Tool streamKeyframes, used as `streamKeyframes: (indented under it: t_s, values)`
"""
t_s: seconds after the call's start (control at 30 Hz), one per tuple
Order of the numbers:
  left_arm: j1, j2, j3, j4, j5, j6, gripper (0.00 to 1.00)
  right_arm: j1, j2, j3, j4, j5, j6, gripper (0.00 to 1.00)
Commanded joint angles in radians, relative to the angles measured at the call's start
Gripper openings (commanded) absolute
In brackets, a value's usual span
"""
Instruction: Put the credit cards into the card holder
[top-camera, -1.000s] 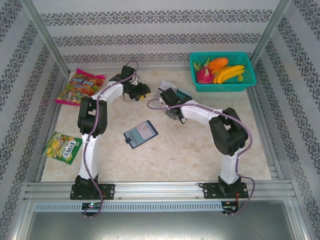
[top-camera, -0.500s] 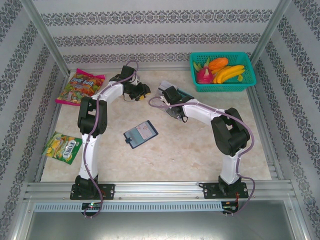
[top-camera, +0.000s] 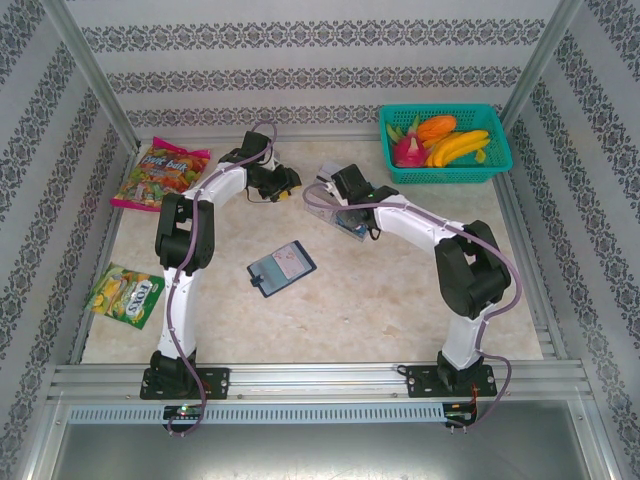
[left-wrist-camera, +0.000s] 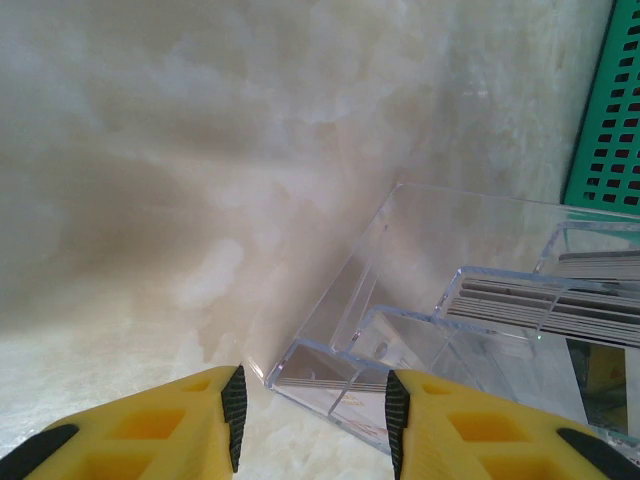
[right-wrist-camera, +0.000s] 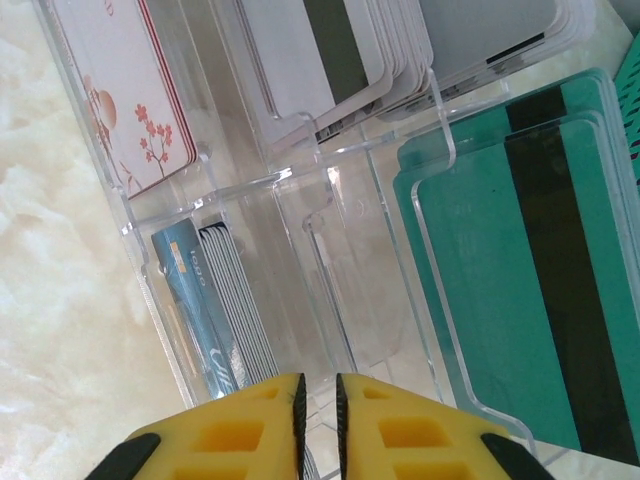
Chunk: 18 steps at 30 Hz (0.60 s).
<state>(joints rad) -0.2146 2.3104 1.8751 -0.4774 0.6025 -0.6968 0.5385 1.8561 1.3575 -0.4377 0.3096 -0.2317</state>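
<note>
Both arms stretched forward, wrists close together.
Left gripper (left-wrist-camera: 310, 415) jaws stand apart; right gripper (right-wrist-camera: 318, 410) jaws pinched almost together.

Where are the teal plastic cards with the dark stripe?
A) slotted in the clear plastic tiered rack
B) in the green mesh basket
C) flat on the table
A: the right wrist view shows the teal plastic cards with a dark stripe sitting inside a slot of the clear plastic tiered rack.
</note>
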Motion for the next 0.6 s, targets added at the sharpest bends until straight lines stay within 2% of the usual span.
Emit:
streamKeyframes:
  t_s: [0.0,0.07,0.1,0.23,0.4,0.57]
  values:
    - [0.003,-0.057,-0.016,0.014,0.015,0.000,0.44,-0.012,-0.013,0.020,-0.023,-0.053,0.028,0.17]
    - [0.003,-0.058,-0.019,0.016,0.016,-0.001,0.44,-0.016,-0.011,0.016,-0.024,-0.079,0.029,0.23]
    - [0.003,-0.057,-0.021,0.017,0.016,-0.001,0.44,-0.017,-0.006,0.015,-0.026,-0.092,0.028,0.31]
    - [0.004,-0.057,-0.021,0.022,0.018,-0.004,0.44,-0.004,0.048,0.030,-0.044,-0.054,0.006,0.50]
    - [0.003,-0.058,-0.022,0.021,0.019,-0.004,0.44,0.016,0.118,0.054,-0.041,0.029,-0.011,0.55]
    - [0.003,-0.060,-0.024,0.020,0.019,-0.003,0.44,0.028,0.153,0.065,-0.020,0.106,-0.012,0.54]
